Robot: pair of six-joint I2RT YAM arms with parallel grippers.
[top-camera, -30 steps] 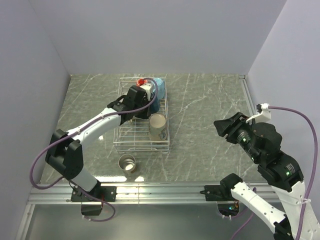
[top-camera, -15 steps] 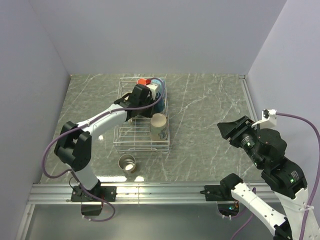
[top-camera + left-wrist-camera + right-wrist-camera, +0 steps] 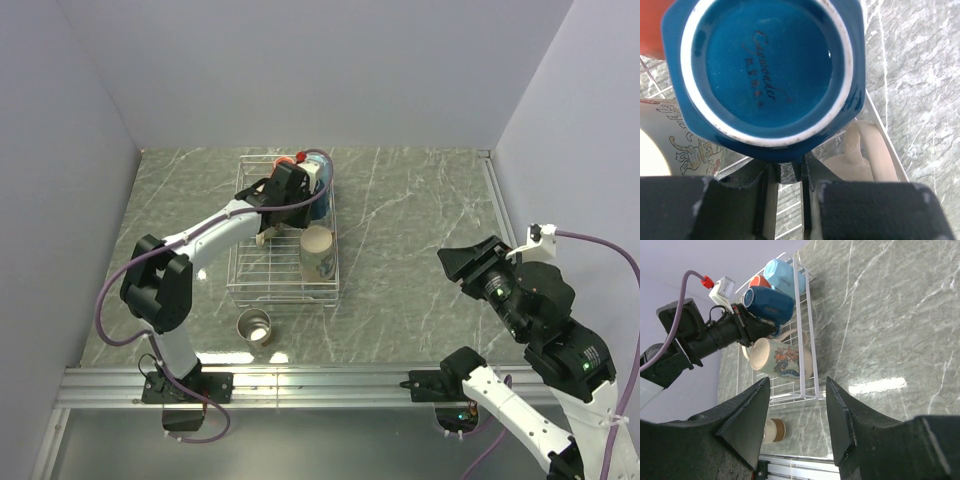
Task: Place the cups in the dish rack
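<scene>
Hanging over the rack (image 3: 255, 270), the left gripper (image 3: 790, 172) is clamped on the dark blue mug (image 3: 770, 70), which it holds tipped over so that the wrist view looks at its base. The mug sits above the rack's 1 o'clock part and is not yet set down, as far as the pictures show.

Three mugs look loaded: the orange mug (image 3: 756, 281) and light blue mug (image 3: 785, 274) are packed together at the rack's 12 o'clock end, just beyond the held one. The beige mug (image 3: 318, 252) is at the 4 o'clock side, against the right wall.

One is plainly left — the steel mug (image 3: 254, 325) stands on the table (image 3: 420, 200) just outside the rack, at its 6 o'clock. I cannot make out the white mug with any certainty, though a pale handle shows under the held mug in the left wrist view.

The right gripper (image 3: 797, 390) is well apart from all this at the table's 4 o'clock, its fingers spread with nothing between them.

So I judge the job a little over halfway: this mug needs releasing, then the steel one fetching.
</scene>
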